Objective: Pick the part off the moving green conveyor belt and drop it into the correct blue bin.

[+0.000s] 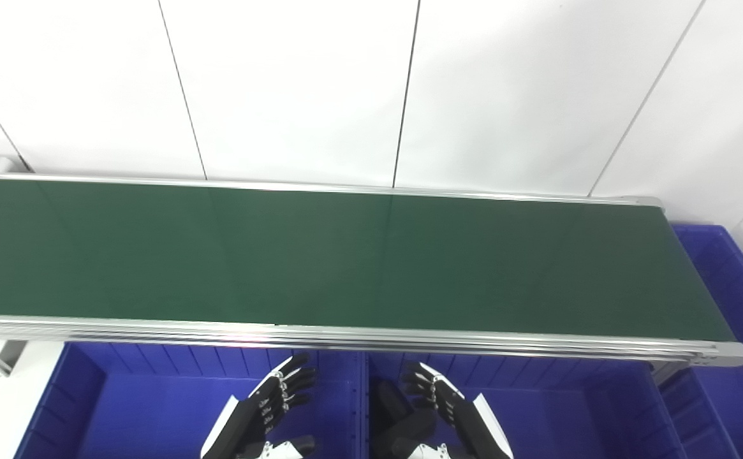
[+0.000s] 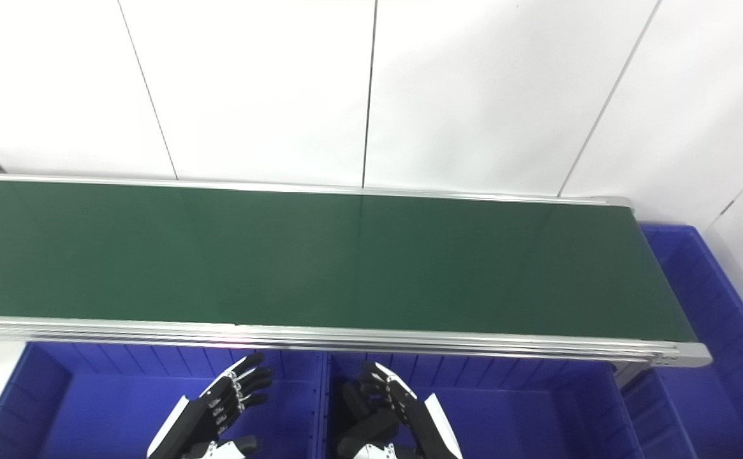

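Fingers (image 1: 291,376) spreading wide on both my left hand (image 1: 263,408) and right hand (image 1: 435,401), holding nothing, hovering over blue bins (image 1: 122,408) below the green conveyor belt (image 1: 345,255).

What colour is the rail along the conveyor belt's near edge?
Silver-grey metal rail, edging the dark green belt; clearest in the left eye view.

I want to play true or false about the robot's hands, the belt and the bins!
1. A part is riding on the green belt. False: no part shows on the belt.
2. Both hands hold nothing. True: the left hand and right hand are open.
3. The bins are red. False: the left bin and right bin are blue.
4. The hands hover over the bins, on the near side of the belt. True.
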{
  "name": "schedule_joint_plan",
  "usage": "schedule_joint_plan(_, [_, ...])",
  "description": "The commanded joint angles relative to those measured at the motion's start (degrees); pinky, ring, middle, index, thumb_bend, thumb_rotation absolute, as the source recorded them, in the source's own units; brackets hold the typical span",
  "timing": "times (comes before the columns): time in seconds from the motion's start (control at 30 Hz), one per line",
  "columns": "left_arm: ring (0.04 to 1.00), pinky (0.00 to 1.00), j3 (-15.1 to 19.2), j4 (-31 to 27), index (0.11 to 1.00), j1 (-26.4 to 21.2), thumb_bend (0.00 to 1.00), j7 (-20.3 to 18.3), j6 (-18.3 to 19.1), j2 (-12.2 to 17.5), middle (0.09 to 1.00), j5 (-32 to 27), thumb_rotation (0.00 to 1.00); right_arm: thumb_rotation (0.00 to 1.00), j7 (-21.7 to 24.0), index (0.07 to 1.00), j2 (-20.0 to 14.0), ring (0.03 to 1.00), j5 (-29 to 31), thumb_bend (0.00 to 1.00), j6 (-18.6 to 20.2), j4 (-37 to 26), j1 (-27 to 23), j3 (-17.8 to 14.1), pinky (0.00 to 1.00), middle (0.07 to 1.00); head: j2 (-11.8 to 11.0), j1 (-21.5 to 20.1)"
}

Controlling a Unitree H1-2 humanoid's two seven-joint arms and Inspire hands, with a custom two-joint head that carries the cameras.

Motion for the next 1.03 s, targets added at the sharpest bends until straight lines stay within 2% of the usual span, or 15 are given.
schedule_joint_plan(0.0, [0.872, 0.84, -0.2, -2.0, 0.911, -0.6, 0.97, 0.0, 0.1, -0.2, 0.866, 0.1, 0.42, 0.49, -0.5, 0.874, 0.1, 0.813, 0.2, 0.79, -3.1, -1.9, -0.2, -0.3, 0.77, 0.836, 0.9, -0.2])
schedule_joint_plan(0.07, [0.874, 0.84, -0.2, -2.5, 0.913, -0.6, 0.97, 0.1, 0.6, -0.3, 0.869, 0.0, 0.42, 0.49, -0.4, 0.876, 0.1, 0.816, 0.3, 0.79, -2.7, -2.3, -0.2, -0.4, 0.77, 0.837, 1.5, -0.3])
schedule_joint_plan(0.23, [0.876, 0.84, -0.1, -3.6, 0.918, -1.0, 0.95, 0.1, 2.0, -0.2, 0.878, 0.2, 0.43, 0.49, 0.0, 0.877, 0.1, 0.814, 0.9, 0.8, -1.7, -3.1, -0.8, -0.7, 0.77, 0.836, 4.9, -0.9])
schedule_joint_plan(0.43, [0.872, 0.83, 0.2, -4.6, 0.912, -1.6, 0.96, 0.2, 3.7, 0.1, 0.878, 0.4, 0.46, 0.54, 0.1, 0.878, 0.3, 0.807, 1.1, 0.81, -0.9, -3.3, -1.7, -1.1, 0.75, 0.834, 7.1, -1.5])
schedule_joint_plan(1.0, [0.869, 0.82, 0.8, -4.9, 0.903, -2.3, 0.97, -0.1, 5.1, 0.4, 0.878, 0.8, 0.46, 0.57, 0.1, 0.877, 0.7, 0.794, 0.7, 0.82, 0.3, -3.3, -2.7, -1.4, 0.73, 0.821, 8.9, -1.6])
